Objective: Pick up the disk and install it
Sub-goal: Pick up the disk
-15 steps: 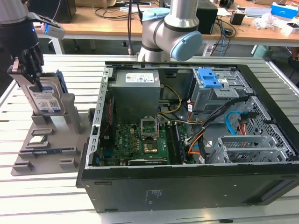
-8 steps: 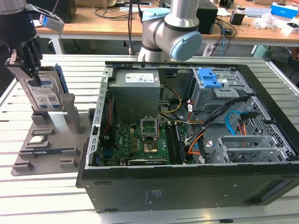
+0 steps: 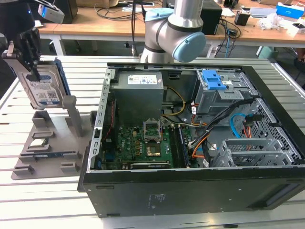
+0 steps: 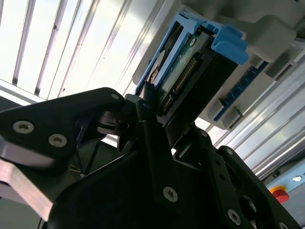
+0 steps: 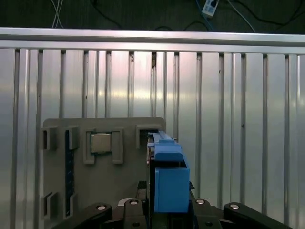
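This looks like a robotics lab or electronics workshop. An open PC case (image 3: 190,191) lies on a slatted metal bench (image 3: 47,205) beside a robot arm (image 3: 174,33). Behind them, wooden desks (image 3: 86,28) carry cables and what may be parts boxes.

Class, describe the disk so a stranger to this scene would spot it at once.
In the exterior view, find the open computer case, then the grey holder on that view's left. The disk hangs upright above the holder, clamped by the gripper: a flat silver slab with a white-and-blue label and blue frame, unlike the chip lying flat.
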`<move>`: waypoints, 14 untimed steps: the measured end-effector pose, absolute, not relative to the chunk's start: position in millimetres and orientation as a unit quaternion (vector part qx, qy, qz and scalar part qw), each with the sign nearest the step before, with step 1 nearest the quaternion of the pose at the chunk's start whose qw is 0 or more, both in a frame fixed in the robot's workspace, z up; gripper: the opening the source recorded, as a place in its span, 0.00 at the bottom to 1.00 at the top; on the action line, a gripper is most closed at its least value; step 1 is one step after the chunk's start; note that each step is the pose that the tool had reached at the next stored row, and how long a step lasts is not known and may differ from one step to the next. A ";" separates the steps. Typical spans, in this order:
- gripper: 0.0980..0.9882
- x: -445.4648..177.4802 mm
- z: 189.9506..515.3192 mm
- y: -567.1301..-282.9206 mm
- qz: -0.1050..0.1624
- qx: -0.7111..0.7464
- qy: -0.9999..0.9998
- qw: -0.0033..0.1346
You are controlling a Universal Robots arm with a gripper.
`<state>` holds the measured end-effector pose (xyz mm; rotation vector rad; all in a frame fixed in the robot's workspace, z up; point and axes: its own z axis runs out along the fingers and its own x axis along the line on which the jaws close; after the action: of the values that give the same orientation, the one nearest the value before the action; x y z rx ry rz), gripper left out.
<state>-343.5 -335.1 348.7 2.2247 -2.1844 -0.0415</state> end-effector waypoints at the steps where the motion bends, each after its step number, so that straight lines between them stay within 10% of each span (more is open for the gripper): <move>1: 0.30 -343.4 350.2 -334.6 -0.013 0.713 -0.700 0.012; 14: 0.30 -343.3 377.0 -325.8 -0.013 0.713 -0.700 0.012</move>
<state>-343.3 -325.8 377.0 2.2247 -2.1842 -0.0415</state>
